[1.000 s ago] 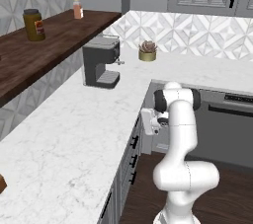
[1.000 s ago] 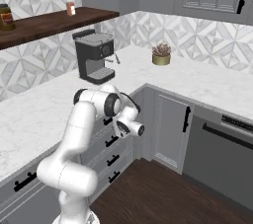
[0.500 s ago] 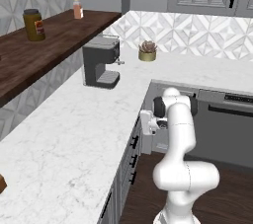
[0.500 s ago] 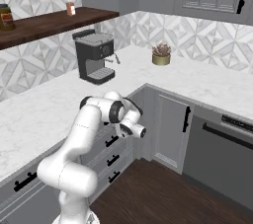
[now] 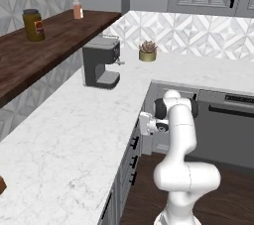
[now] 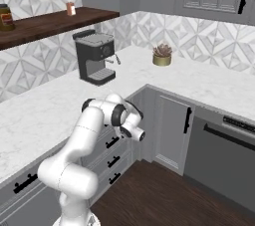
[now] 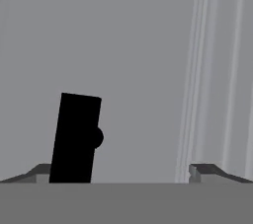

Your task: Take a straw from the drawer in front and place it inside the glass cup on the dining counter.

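My gripper (image 7: pixel 121 171) is open and holds nothing; its fingertips (image 7: pixel 207 171) point at a flat grey front panel (image 7: pixel 148 70). The end of a black bar handle (image 7: pixel 76 136) stands between the jaws, close to the left tip. In the left base view the gripper (image 5: pixel 144 124) hangs just under the edge of the wall counter (image 5: pixel 74 135), level with the top of a stack of shut grey drawers (image 5: pixel 130 162). From the right, the hand (image 6: pixel 132 133) faces those fronts (image 6: pixel 107 153). The straw, the glass cup and the dining counter are out of view.
A black coffee machine (image 5: pixel 100 63) and a small potted plant (image 5: pixel 147 50) stand on the wall counter. A dishwasher front (image 6: pixel 224 155) and a tall cabinet door (image 6: pixel 172 133) lie to the right. A dark wood shelf (image 5: pixel 44 45) carries jars.
The hand has edged closer to the drawer fronts and slightly lower. The jaws stayed open.
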{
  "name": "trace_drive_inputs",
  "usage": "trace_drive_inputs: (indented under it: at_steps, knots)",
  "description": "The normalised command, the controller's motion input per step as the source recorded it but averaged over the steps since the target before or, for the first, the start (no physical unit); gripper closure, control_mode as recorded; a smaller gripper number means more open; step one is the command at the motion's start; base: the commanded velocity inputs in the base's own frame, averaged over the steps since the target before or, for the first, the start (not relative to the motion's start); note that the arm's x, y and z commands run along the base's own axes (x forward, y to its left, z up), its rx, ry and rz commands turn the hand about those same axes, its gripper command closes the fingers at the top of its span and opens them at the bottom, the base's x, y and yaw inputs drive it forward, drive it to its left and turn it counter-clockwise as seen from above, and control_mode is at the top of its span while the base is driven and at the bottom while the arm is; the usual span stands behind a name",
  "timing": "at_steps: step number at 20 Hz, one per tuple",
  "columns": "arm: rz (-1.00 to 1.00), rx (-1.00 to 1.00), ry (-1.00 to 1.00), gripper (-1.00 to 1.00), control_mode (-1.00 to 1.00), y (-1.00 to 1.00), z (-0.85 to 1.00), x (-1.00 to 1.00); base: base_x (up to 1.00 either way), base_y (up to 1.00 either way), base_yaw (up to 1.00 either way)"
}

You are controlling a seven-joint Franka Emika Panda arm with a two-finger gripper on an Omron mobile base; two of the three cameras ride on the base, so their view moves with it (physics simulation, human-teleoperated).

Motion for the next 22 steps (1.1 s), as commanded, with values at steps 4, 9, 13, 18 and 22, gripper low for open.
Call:
trace_drive_inputs:
  at_steps: [4, 9, 13, 18, 22]
  knots:
    - [0.01, 0.0, 0.0, 1.0, -1.0, 0.39, 0.0, 0.0, 0.0, 0.0, 0.0]
    - [0.02, 0.0, 0.0, 1.0, -1.0, 0.06, 0.0, -0.06, 0.0, 0.0, 0.0]
    - [0.04, 0.01, 0.0, 1.0, -1.0, -0.41, 0.0, -0.41, 0.0, 0.0, 0.0]
    - [0.01, 0.05, -0.06, 1.0, -1.0, -0.93, 0.04, -0.65, 0.0, 0.0, 0.0]
    - [0.0, 0.08, -0.07, 1.0, -1.0, -1.0, 0.08, -0.69, 0.0, 0.0, 0.0]
